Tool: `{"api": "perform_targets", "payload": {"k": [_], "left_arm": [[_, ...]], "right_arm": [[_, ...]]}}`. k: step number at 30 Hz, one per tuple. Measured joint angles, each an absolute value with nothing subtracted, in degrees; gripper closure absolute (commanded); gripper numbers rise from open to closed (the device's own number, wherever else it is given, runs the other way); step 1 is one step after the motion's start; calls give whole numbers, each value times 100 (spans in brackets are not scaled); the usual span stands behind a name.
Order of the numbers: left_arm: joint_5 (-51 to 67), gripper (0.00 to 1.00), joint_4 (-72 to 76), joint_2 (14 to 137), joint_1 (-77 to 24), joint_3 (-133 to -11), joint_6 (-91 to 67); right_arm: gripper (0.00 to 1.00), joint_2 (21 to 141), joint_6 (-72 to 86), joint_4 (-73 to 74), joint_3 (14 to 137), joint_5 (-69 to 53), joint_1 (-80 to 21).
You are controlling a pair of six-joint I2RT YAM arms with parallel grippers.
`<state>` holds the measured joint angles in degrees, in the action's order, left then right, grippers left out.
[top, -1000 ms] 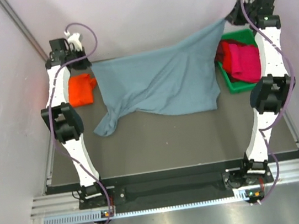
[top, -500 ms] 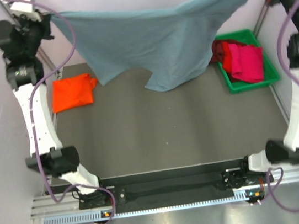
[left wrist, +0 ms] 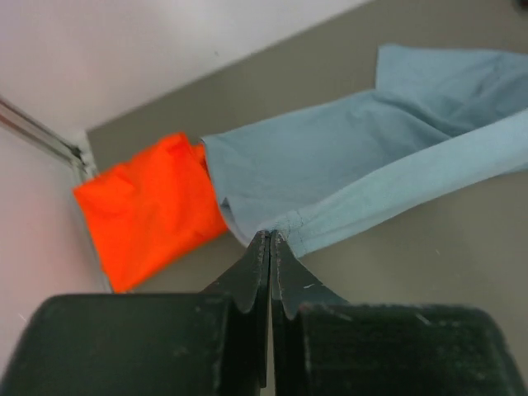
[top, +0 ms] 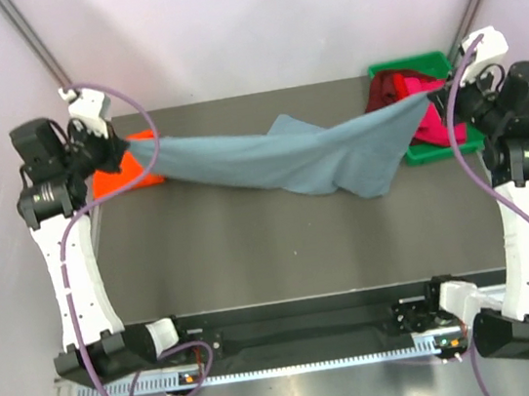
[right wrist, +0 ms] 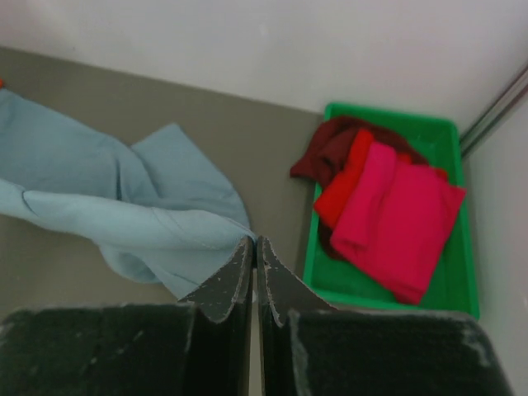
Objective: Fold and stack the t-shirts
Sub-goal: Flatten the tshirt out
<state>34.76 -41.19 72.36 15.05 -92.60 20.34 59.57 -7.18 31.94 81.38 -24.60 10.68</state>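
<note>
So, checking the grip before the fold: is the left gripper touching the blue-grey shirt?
Touching. The left wrist view shows the left gripper shut, with a hem of the blue-grey shirt pinched right at its fingertips.

in the top view the left gripper (top: 128, 150) and grey shirt (top: 278, 157) cover part of the orange shirt (top: 134, 178), and the right gripper (top: 439, 105) hides part of the bin (top: 413, 65). the grey shirt runs off the left wrist view's right edge.

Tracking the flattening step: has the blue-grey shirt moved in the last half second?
Yes. The blue-grey shirt dropped: its right corner was beyond the green bin, now it crosses the bin's middle.
</note>
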Motion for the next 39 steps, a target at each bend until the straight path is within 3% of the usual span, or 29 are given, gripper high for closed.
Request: {"api": "perform_targets", "payload": {"k": [5, 9, 20, 27, 32, 36, 39], "left_arm": [[3492, 100, -4624, 6799, 1507, -8923, 2117], [3457, 100, -4681, 7201, 1507, -8967, 2073], [3186, 100, -4737, 11566, 1500, -9948, 1122], [3000, 100, -4663, 13058, 1212, -12425, 718], [2943, 100, -4123, 12923, 847, -13611, 567], [2910, 100, -3745, 12003, 834, -13360, 543], [2980, 100, -3747, 10951, 937, -12731, 711]], "right_arm": [[100, 5655, -838, 3470, 8027, -2453, 1068], [100, 5918, -611, 3271, 8086, -2475, 1070], [100, 9762, 250, 2875, 8910, -2375, 1184], [100, 11566, 217, 3048, 11664, -2213, 1135], [100, 11384, 285, 2803, 12842, -2112, 1129], [100, 10409, 301, 2757, 12667, -2117, 1131], [100, 9177, 204, 2598, 11826, -2206, 1140]]}}
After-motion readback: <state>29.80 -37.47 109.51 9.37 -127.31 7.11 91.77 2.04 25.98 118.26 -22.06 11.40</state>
